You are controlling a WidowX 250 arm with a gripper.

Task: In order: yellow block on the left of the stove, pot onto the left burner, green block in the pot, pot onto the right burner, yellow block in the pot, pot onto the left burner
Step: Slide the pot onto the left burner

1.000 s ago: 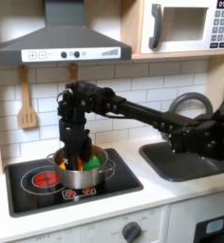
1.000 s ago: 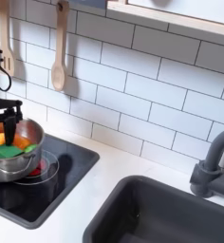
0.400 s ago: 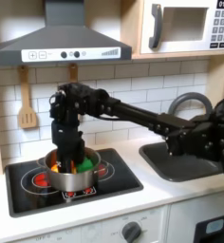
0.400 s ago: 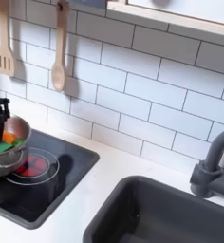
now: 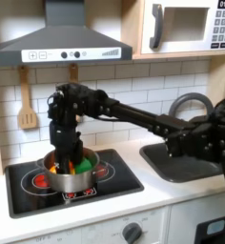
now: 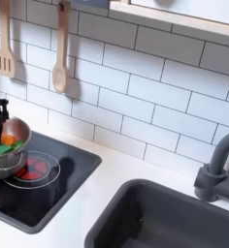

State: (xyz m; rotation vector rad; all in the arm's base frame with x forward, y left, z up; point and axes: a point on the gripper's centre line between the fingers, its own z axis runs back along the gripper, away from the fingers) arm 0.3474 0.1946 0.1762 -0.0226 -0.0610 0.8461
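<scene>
In the first exterior view the microwave display reads 01:30; the gripper (image 5: pixel 63 155) reaches down into the pot (image 5: pixel 67 175) on the stove (image 5: pixel 114 181), between the burners. Its jaw opening cannot be made out. In the second exterior view the pot (image 6: pixel 4 165) sits at the second exterior view's left edge, holding green and orange.

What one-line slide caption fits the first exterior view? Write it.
Black robot arm reaches its gripper into a steel pot on a toy stove, midway between the two red burners.

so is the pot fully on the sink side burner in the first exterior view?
No, the pot sits between the two burners on the stove, with the gripper down in it.
</scene>
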